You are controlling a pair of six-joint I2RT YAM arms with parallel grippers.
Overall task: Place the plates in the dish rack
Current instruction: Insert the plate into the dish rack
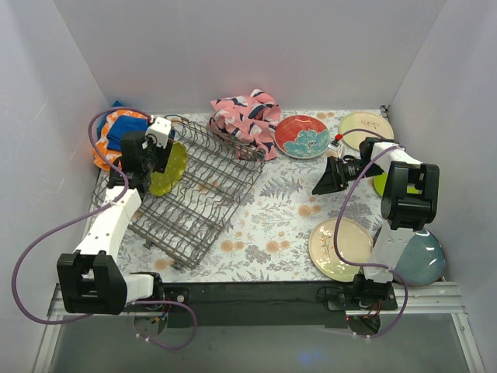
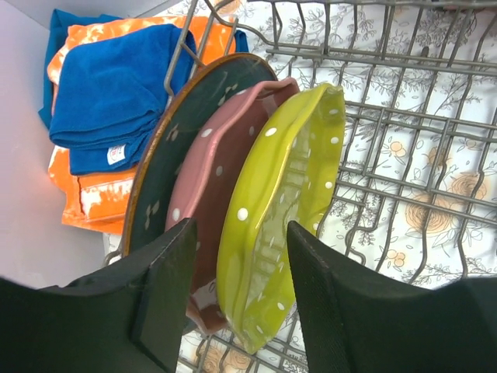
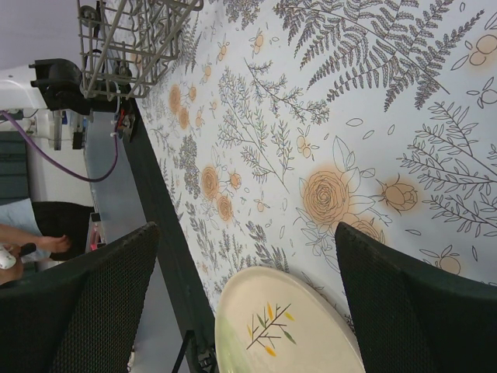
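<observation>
The grey wire dish rack (image 1: 198, 194) lies at the left of the table. Three plates stand on edge at its far-left end: a dark one (image 2: 182, 148), a pink dotted one (image 2: 225, 171) and a yellow-green dotted one (image 2: 279, 210) (image 1: 167, 171). My left gripper (image 2: 241, 233) (image 1: 155, 155) straddles the yellow-green plate's rim, open, with a gap on each side. My right gripper (image 3: 247, 233) (image 1: 322, 185) hangs open and empty over the table, above a cream plate with a sprig (image 3: 287, 326) (image 1: 340, 249).
On the table lie a red flowered plate (image 1: 303, 136), a pale yellow plate (image 1: 365, 128) and a blue-grey plate (image 1: 423, 260). A pink patterned cloth (image 1: 247, 116) lies behind the rack. Blue and orange towels (image 2: 109, 85) (image 1: 116, 132) sit in the far-left corner. White walls enclose three sides.
</observation>
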